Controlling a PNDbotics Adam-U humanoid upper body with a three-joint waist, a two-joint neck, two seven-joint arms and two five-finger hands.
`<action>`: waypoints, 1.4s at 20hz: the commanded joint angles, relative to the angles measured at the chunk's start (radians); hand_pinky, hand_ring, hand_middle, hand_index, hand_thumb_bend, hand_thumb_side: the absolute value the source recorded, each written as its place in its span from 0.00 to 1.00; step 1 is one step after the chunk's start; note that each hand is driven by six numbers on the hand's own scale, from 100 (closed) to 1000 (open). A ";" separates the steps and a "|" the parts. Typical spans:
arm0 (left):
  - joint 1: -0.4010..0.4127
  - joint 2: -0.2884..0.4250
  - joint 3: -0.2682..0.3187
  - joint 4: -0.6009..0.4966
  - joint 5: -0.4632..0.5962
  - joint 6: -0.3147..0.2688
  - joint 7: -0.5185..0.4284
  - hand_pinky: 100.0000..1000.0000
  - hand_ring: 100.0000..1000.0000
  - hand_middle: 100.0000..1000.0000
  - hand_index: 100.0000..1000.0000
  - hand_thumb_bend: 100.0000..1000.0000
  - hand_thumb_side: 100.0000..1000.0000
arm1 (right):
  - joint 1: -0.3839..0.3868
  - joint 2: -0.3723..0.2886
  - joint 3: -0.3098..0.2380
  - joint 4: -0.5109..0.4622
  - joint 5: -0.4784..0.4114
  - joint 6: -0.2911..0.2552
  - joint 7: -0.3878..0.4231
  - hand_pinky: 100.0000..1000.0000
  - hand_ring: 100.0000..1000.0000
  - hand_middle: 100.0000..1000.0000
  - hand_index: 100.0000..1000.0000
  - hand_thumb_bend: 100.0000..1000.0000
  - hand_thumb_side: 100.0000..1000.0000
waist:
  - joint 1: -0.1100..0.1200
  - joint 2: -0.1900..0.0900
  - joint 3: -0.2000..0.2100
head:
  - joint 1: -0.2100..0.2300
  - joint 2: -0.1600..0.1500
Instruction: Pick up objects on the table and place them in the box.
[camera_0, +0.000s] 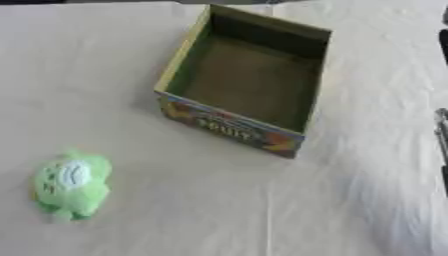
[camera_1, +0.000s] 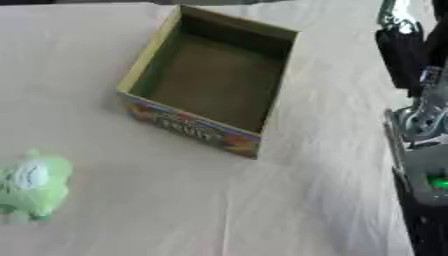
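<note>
Robot hand at the right edge (camera_1: 411, 55) shows only as dark arm parts; whether its fingers are spread I cannot tell. Left eye view: open box (camera_0: 175, 60) holds nothing, and the green toy (camera_0: 72, 186) lies on the tabletop (camera_0: 219, 210) well apart

A white cloth (camera_0: 262, 210) (lightly creased) covers the table, evenly lit.

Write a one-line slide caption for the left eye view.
An empty open cardboard box sits on the white-clothed table, with a green plush toy lying apart near the left edge.
</note>
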 joint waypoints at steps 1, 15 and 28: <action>-0.026 0.070 -0.033 -0.017 0.010 -0.016 -0.061 0.95 0.85 0.78 0.98 0.32 1.00 | -0.004 -0.024 -0.001 -0.014 0.003 -0.001 0.005 0.65 0.76 0.71 0.81 0.00 0.46 | 0.002 -0.025 -0.001 | 0.006 -0.007; -0.130 0.056 -0.152 -0.017 0.101 0.030 -0.322 1.00 0.89 0.82 1.00 0.55 1.00 | -0.004 -0.021 0.007 -0.014 0.000 0.001 0.018 0.65 0.76 0.71 0.81 0.00 0.46 | 0.003 -0.029 0.003 | 0.030 -0.021; -0.110 0.050 -0.175 -0.017 0.124 0.071 -0.520 1.00 0.93 0.86 1.00 0.50 0.64 | -0.005 -0.017 0.012 -0.014 -0.003 0.002 0.025 0.65 0.76 0.71 0.81 0.00 0.46 | 0.004 -0.024 0.003 | 0.036 -0.032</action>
